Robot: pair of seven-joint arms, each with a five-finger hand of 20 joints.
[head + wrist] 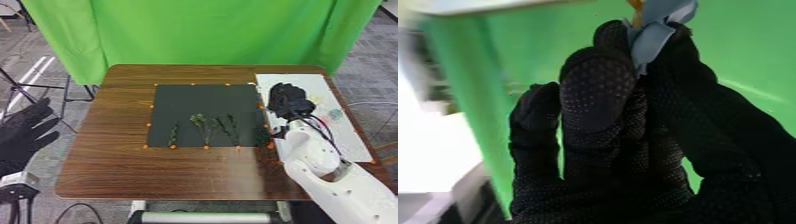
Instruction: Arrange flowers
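Grey-blue petals (pixel 652 44), seemingly, are pinched in the right hand's (pixel 290 100) nearly closed fingers; the left hand's (pixel 19 134) are spread.

No readable text, label, brand, number or sign is appearing on or around the table (pixel 169 175).
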